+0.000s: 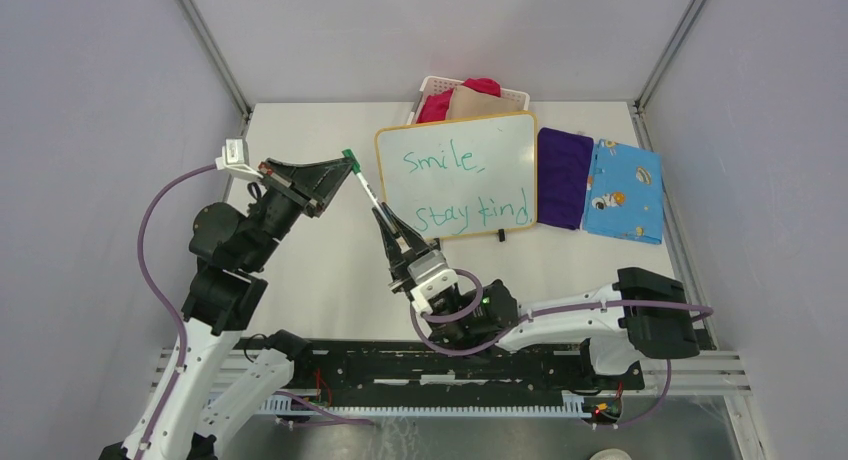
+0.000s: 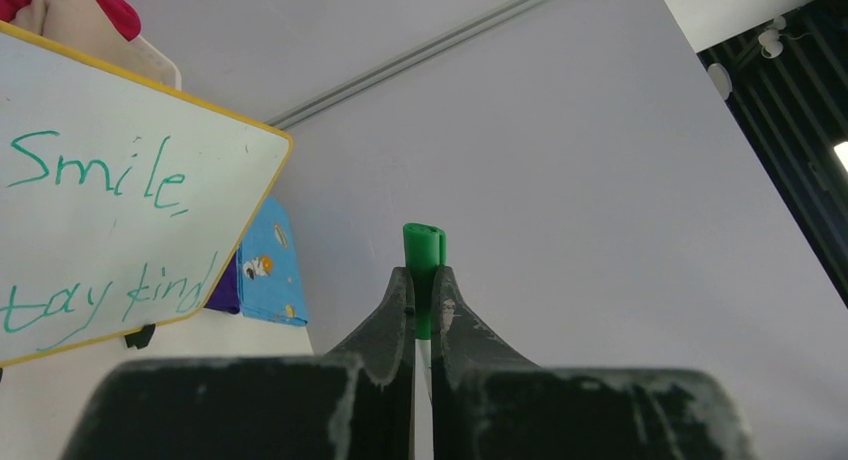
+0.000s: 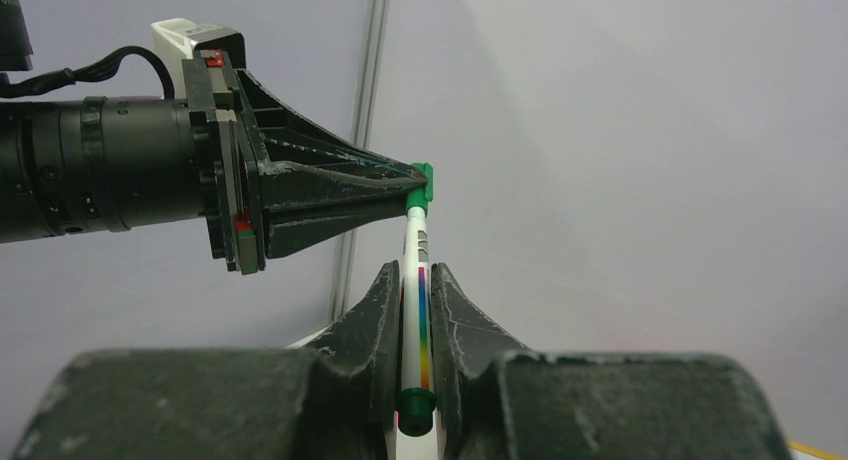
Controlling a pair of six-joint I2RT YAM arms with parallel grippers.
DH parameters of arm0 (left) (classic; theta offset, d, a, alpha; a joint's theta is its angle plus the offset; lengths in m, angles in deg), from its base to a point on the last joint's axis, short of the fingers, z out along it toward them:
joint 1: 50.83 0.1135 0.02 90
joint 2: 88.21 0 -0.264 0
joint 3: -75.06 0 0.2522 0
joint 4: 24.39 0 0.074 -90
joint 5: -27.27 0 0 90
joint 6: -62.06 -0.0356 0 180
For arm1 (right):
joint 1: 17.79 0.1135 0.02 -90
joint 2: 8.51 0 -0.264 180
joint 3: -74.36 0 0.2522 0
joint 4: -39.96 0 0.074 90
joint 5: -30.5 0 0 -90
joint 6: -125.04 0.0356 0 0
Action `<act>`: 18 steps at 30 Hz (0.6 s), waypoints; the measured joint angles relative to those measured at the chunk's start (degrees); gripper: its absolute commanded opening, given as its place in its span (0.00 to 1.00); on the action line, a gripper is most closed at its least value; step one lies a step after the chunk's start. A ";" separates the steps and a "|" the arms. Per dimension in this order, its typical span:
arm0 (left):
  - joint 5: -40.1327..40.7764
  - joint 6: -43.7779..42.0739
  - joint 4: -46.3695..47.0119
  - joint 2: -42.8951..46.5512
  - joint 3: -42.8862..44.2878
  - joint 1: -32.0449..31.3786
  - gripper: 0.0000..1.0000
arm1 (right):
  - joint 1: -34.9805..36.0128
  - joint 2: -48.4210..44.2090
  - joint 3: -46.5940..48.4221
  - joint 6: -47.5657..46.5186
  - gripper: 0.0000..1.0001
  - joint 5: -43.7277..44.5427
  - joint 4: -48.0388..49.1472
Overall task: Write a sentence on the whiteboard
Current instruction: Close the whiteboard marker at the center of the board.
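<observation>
The whiteboard point(image 1: 500, 145) with its yellow-orange frame lies at the table's middle back. On it the sentence point(image 1: 440, 161) stands in green, "Smile," above "stay kind". Left of the board, a white marker point(image 1: 366, 190) hangs in the air between both grippers. My left gripper point(image 1: 343, 166) is shut on its green cap point(image 2: 424, 242). My right gripper point(image 1: 381, 213) is shut on the marker's white barrel point(image 3: 412, 310), which has a rainbow stripe. In the left wrist view the whiteboard point(image 2: 90, 100) shows at the left.
A white slotted basket point(image 1: 433, 83) with pink and beige cloths stands behind the board. A purple cloth point(image 1: 563, 176) and a blue patterned cloth point(image 1: 623, 190) lie right of the board. Grey walls enclose the table.
</observation>
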 measured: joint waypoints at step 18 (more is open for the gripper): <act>0.50 3.02 7.26 -0.24 0.00 0.11 0.02 | -3.02 7.15 6.82 -3.72 0.00 -6.25 6.08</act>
